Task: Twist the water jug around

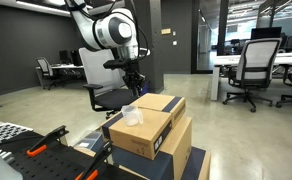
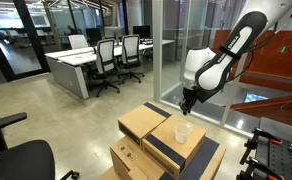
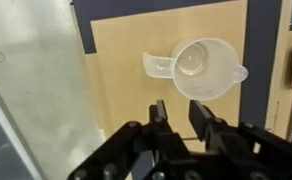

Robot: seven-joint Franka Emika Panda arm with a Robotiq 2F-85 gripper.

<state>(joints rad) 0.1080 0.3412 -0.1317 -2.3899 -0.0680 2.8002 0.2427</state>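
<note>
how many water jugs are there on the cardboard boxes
1. The water jug sits on a top cardboard box, under the gripper and untouched by it. Others could be hidden behind the stack.

Open-plan office: rows of white desks [image 2: 74, 66] with monitors [image 2: 139, 31], mesh swivel chairs [image 2: 106, 58] pulled up to them, a polished concrete floor [image 2: 46, 110], and tall glass partitions [image 2: 171, 50] dividing the space.

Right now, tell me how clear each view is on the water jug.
Wrist view: water jug sharp and evenly lit on the cardboard box, floor at left pale and washed out, jaws dark and soft. In both exterior views the jug is tiny, its translucent body hard to make out.
</note>
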